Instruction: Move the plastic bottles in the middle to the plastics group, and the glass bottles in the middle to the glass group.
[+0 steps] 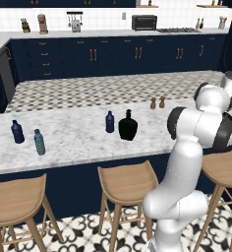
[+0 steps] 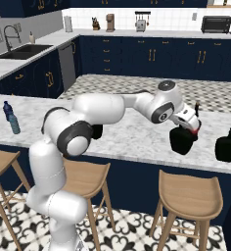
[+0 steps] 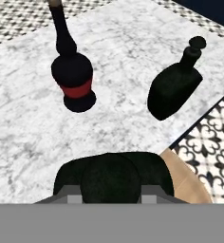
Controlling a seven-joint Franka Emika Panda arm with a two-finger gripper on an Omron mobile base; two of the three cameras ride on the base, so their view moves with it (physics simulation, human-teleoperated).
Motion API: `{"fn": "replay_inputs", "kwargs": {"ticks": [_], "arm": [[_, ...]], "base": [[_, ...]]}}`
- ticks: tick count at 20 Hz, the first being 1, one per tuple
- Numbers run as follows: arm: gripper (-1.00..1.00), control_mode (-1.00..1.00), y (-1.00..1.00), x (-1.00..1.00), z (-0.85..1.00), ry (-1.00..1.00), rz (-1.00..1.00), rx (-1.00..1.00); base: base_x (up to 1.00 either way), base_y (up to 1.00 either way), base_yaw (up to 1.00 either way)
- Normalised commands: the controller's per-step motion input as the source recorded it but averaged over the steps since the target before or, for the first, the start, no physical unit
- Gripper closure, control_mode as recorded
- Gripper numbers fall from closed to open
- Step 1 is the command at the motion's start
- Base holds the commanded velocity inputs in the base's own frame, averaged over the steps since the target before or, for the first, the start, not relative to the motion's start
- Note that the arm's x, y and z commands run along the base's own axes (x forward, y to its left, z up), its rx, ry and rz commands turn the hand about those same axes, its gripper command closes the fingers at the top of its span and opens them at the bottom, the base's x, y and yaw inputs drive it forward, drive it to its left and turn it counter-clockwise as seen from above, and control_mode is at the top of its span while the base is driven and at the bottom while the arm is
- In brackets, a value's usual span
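My gripper (image 2: 188,128) is shut on the neck of a squat glossy black glass bottle (image 2: 181,141), held low at the right end of the marble counter (image 2: 132,139). In the hand view this bottle (image 3: 114,175) sits between my fingertips (image 3: 71,193). Beyond it stand the glass group: the red-labelled dark bottle (image 3: 73,71) and a black rounded bottle (image 3: 173,90), also seen as the bottle (image 2: 228,145). In the middle remain a navy-blue plastic bottle (image 1: 109,122) and another black glass bottle (image 1: 128,126). The plastics group, navy (image 1: 17,132) and teal-grey (image 1: 39,142), stands far left.
Two small brown shakers (image 1: 157,103) stand at the counter's far edge. Wooden stools (image 1: 128,182) line the near side below the counter. The counter's near edge runs close to the black rounded bottle, with patterned floor (image 3: 213,137) beyond it.
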Motion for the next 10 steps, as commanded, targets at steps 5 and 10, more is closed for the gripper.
{"fn": "replay_inputs", "kwargs": {"ticks": [5, 10], "arm": [[1.00, -1.00, -0.21, 0.01, 0.00, 0.00, -0.03, 0.00], [1.00, -1.00, -0.22, 0.00, 0.00, 0.00, -0.01, 0.00]], "base": [[0.00, 0.00, 0.00], [0.00, 0.00, 0.00]]}}
